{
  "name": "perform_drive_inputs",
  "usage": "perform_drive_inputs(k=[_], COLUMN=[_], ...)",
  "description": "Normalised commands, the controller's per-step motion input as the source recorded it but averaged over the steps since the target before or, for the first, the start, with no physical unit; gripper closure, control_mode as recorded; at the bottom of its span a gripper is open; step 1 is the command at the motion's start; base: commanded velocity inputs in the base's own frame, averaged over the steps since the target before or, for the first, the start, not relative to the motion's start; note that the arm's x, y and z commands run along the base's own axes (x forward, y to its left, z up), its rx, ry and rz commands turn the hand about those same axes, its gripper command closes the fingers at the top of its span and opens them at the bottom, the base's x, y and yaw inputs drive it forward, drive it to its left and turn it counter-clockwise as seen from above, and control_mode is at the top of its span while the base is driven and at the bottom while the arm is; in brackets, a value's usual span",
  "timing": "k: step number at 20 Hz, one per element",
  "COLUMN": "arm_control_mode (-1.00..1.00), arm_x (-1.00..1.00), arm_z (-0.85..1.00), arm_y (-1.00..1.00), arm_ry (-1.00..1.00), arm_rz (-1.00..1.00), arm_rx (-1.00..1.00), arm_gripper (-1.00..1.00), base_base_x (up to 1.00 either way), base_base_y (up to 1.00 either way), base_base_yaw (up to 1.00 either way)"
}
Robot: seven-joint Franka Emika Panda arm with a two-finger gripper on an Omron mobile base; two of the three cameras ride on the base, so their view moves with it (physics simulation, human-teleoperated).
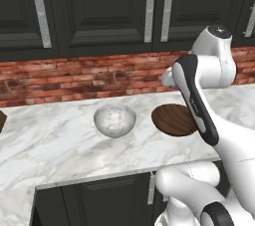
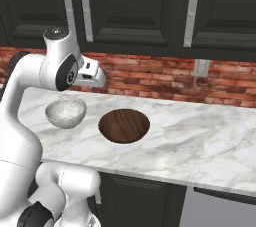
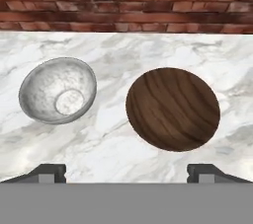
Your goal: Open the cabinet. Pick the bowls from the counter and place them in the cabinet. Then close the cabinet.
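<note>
The black wall cabinet [image 1: 107,6] [image 2: 135,6] hangs over the counter with both doors closed; its silver bar handles [image 1: 149,3] meet at the middle. On the white marble counter [image 1: 60,145] [image 2: 200,146] stand two bowls. The speckled marble bowl [image 1: 115,119] [image 2: 65,112] [image 3: 58,90] is on the left. The wider dark wood bowl [image 1: 172,119] [image 2: 124,125] [image 3: 173,108] is on the right, partly behind my arm in the left base view. My gripper [image 2: 98,79] [image 3: 126,172] hovers above them, open and empty, looking down between the two.
A red brick wall strip [image 1: 74,78] [image 3: 123,1] backs the counter, with a wall outlet [image 2: 201,67] to the right. Dark base cabinets [image 1: 99,200] sit under the counter's front edge. A small dark object [image 1: 1,120] shows at the left edge.
</note>
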Motion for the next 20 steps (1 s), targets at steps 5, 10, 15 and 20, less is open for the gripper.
perform_drive_inputs(k=[5,10,15,20], arm_control_mode=[-1.00,-1.00,-1.00,-1.00], arm_x=[-0.08,0.00,0.00,0.19], arm_z=[0.43,0.57,0.62,0.48], arm_y=[0.04,0.00,0.17,0.20], arm_ry=[-0.19,-0.13,-0.19,-0.06], arm_rz=[0.00,0.00,0.00,0.00], arm_rx=[0.00,0.00,-0.06,-0.06], arm_gripper=[-1.00,-1.00,-1.00,-1.00], base_base_x=[0.00,0.00,0.00,0.00], base_base_y=[0.00,0.00,0.00,0.00], base_base_yaw=[0.00,0.00,0.00,0.00])
